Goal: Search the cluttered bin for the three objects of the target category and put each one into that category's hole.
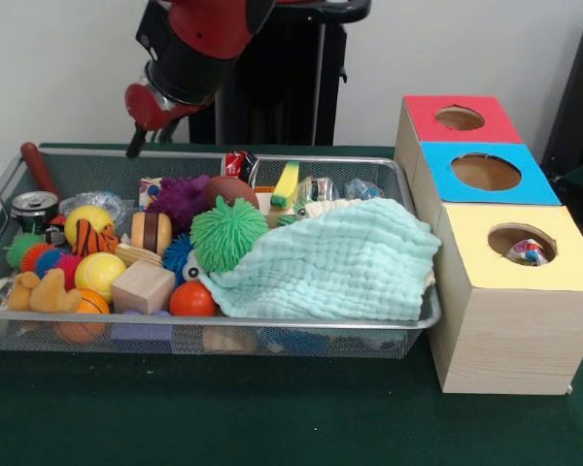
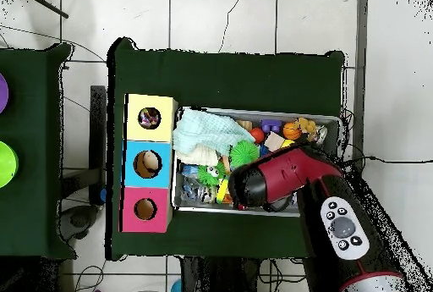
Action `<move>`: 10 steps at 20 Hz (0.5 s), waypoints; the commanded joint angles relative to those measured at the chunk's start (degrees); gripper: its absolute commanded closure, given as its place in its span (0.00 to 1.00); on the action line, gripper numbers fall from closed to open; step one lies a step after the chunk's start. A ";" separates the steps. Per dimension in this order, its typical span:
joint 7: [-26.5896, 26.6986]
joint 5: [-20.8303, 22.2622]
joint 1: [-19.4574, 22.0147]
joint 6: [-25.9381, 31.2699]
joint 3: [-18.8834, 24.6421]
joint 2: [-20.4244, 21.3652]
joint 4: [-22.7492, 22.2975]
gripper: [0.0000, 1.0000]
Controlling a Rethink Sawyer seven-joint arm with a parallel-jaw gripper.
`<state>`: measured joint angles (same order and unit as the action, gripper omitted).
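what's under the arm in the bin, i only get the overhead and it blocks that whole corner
Observer: The front view shows a silver can in that corner of the bin, standing upright against the mesh wall.
Operator: anything else back there
Observer: A red-handled tool lies along the side wall just behind the can.
Operator: ok and how low is it reaching
Observer: The hand hangs at about the height of the bin's far rim, above the toys, and seems to touch nothing.
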<state>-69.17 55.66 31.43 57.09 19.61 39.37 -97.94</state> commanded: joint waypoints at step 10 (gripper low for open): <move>15.61 -8.62 14.59 -12.29 14.09 2.27 -4.51 0.00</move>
<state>-69.17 51.81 41.10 52.95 23.54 42.45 -97.99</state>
